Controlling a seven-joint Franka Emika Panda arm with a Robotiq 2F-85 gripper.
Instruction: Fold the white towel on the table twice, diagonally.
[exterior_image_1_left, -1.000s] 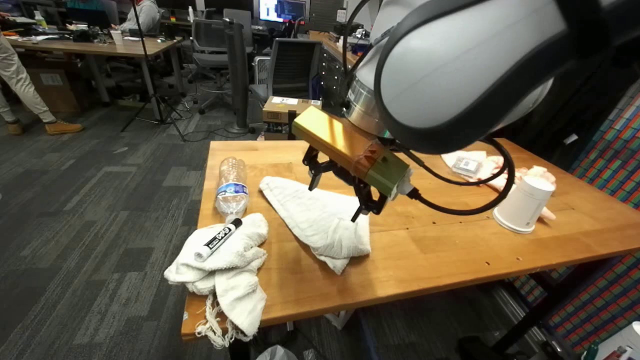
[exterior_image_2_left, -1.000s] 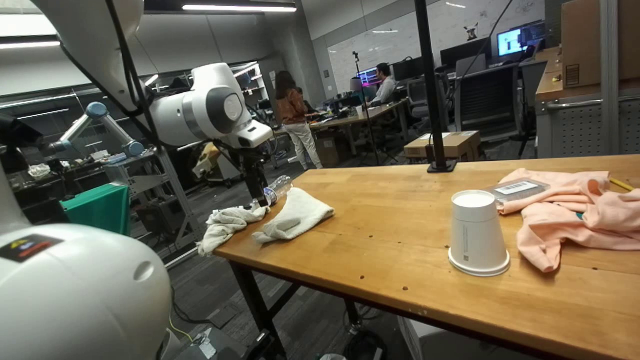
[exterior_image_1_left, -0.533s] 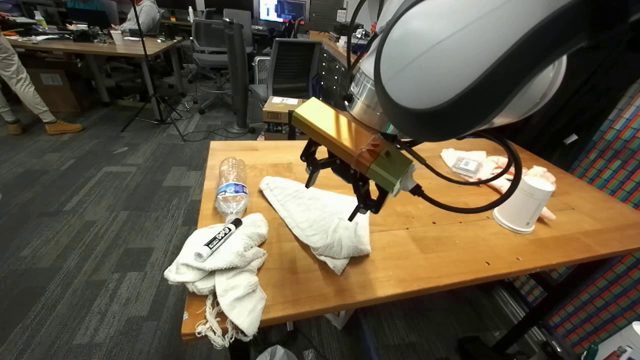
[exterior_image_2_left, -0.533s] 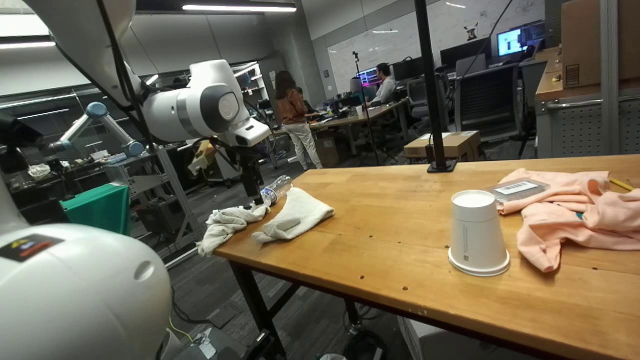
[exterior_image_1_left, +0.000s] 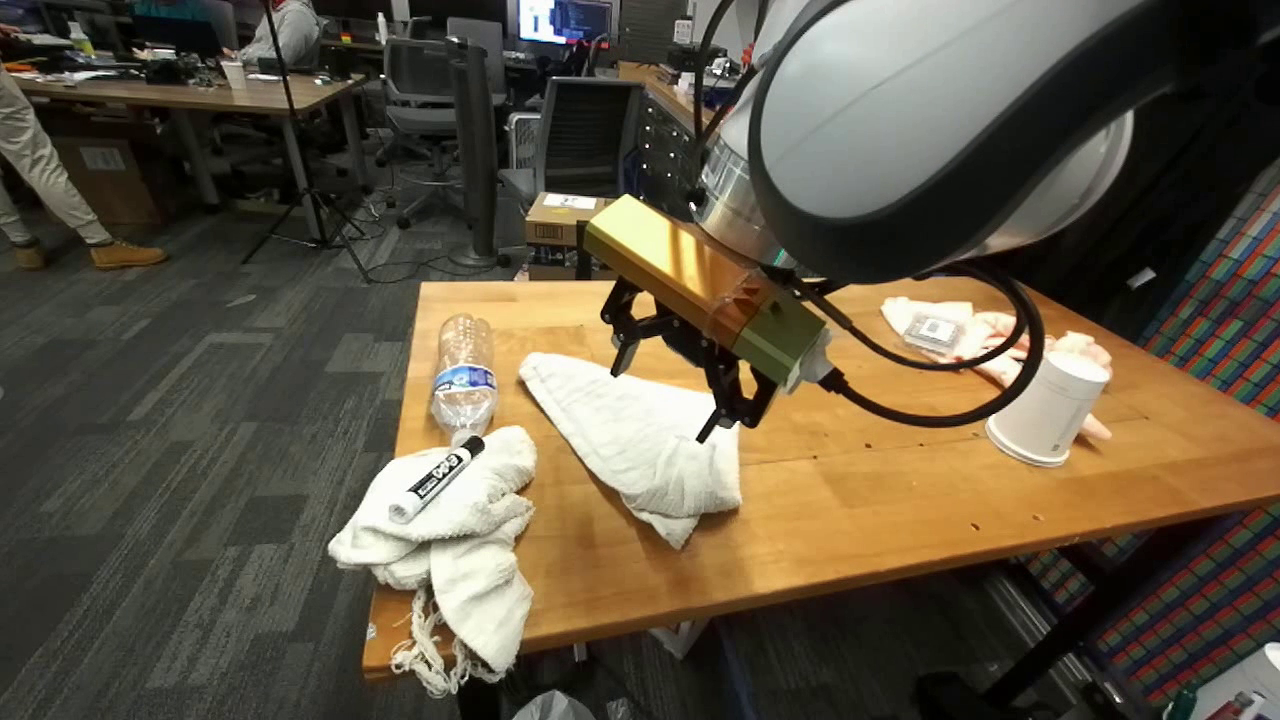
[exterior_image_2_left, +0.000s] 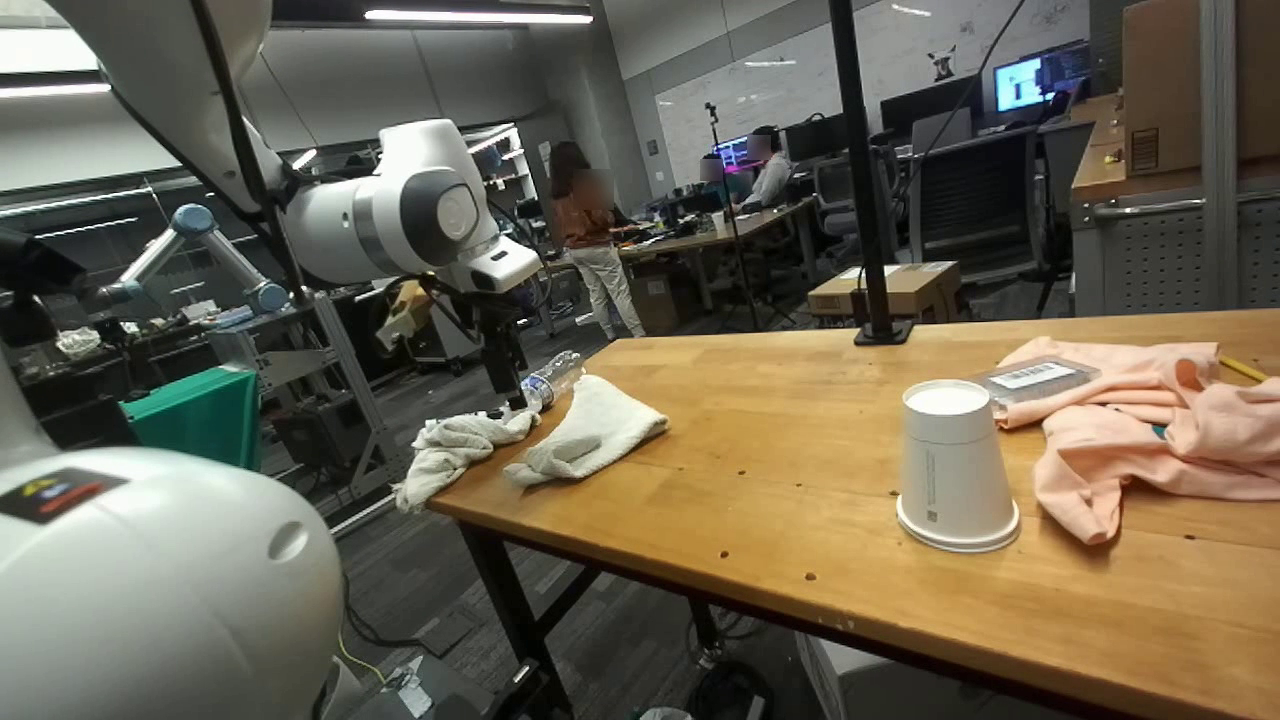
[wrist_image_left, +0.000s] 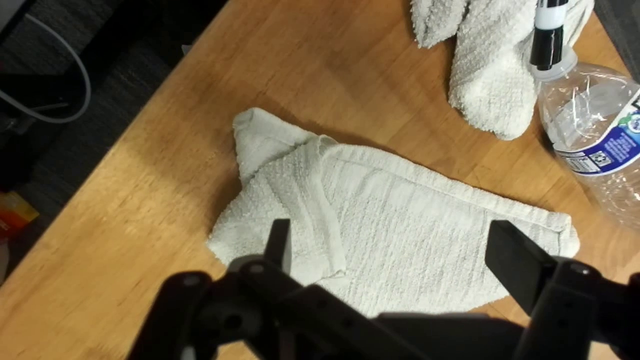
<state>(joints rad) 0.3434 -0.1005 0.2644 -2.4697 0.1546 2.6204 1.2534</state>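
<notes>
My gripper (exterior_image_1_left: 659, 405) is spread wide, holding nothing. The white towel (wrist_image_left: 410, 225) lies just beside the bottle (exterior_image_1_left: 465, 381), turned over on itself at the end farther from it. A bunched cloth (exterior_image_1_left: 483, 575) bearing a marker (exterior_image_1_left: 437, 481) also sits beside the bottle.

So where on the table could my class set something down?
The widest bare patch of table lies between the folded towel and the upturned cup. A smaller bare wedge parts the two towels. It is crowded where a marker lies on the crumpled towel beside the bottle, and where peach cloth and a clear box sit near the cup.
</notes>
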